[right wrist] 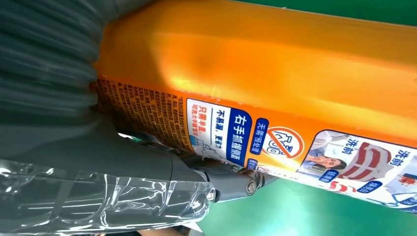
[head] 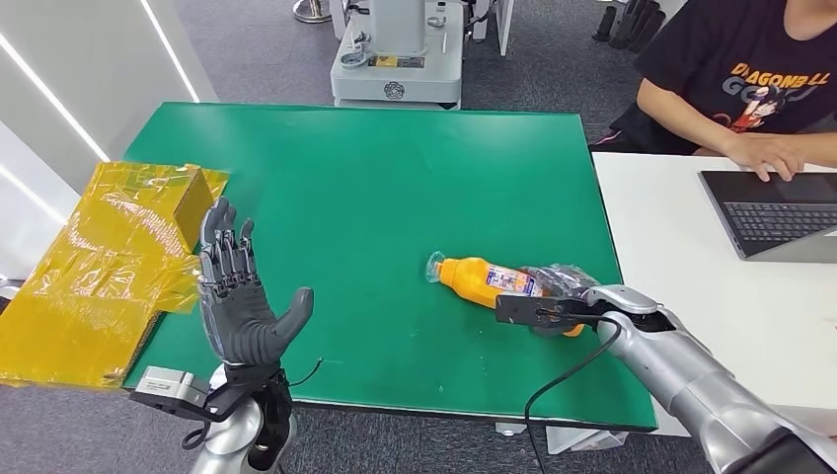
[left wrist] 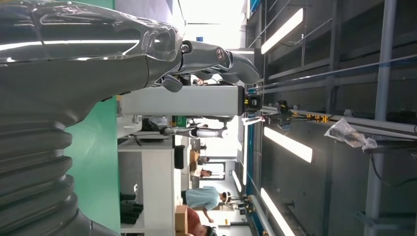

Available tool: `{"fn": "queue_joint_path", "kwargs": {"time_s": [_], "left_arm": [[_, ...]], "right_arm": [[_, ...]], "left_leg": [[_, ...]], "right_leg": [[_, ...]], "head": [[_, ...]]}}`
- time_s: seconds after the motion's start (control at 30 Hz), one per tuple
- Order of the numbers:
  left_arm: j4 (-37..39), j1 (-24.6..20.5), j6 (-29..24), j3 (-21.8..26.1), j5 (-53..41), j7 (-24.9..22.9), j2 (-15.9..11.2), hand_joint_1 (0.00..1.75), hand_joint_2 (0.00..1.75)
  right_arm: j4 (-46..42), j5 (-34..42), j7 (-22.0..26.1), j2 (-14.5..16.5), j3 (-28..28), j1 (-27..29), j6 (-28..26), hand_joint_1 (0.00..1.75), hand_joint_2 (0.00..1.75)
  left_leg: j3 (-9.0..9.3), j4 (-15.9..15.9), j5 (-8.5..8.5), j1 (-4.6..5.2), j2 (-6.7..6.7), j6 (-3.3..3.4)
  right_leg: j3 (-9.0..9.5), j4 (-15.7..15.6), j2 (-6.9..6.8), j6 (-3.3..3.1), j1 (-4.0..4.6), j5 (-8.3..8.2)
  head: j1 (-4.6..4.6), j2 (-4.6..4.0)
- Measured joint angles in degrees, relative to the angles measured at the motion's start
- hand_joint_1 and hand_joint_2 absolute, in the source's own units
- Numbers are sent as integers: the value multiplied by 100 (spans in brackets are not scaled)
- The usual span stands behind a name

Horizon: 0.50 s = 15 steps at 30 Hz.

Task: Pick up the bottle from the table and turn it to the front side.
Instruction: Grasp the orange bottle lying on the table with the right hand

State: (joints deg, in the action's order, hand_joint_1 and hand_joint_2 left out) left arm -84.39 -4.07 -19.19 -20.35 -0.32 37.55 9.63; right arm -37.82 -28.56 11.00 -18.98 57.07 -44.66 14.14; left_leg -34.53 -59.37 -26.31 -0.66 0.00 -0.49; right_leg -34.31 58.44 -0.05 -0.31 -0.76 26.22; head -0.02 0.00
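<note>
An orange bottle with a blue and white label lies on its side on the green mat, its clear cap end pointing left. My right hand wraps around its base end, fingers covered in clear film. In the right wrist view the bottle presses against the palm and the thumb lies clear of its label. Whether the bottle is off the mat I cannot tell. My left hand is raised at the mat's front left, fingers spread upward, holding nothing; the left wrist view has the left hand up close.
Yellow film-wrapped boxes lie off the mat's left edge. A white table stands at the right with a laptop, where a person sits typing. A grey machine base stands beyond the mat.
</note>
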Motion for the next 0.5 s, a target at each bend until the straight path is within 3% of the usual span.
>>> {"fn": "queue_joint_path", "kwargs": {"time_s": [0.2, 0.4, 0.5], "left_arm": [[0, 6, -1, 4, -22, 0, 9, 0, 175], [0, 62, -36, 11, -44, 2, 10, 0, 175], [4, 69, -76, 11, -27, 9, 11, 0, 175]], "right_arm": [[10, -124, 106, 92, -101, 133, -590, 175, 175], [-273, -154, 466, 422, -804, 765, -2536, 175, 175], [-508, -111, 624, 610, -1196, 1043, -3176, 175, 175]], "left_leg": [[0, 0, 0, -1, 0, 0], [-4, 3, -1, -2, -3, -1], [-6, 6, -1, -2, -3, -1]], "right_leg": [[0, 0, 0, 0, 1, 0], [-5, 2, -1, -1, 2, 1], [-8, 2, -1, -1, 2, 3]], "head": [[-1, 0], [-1, 0], [0, 0]]}}
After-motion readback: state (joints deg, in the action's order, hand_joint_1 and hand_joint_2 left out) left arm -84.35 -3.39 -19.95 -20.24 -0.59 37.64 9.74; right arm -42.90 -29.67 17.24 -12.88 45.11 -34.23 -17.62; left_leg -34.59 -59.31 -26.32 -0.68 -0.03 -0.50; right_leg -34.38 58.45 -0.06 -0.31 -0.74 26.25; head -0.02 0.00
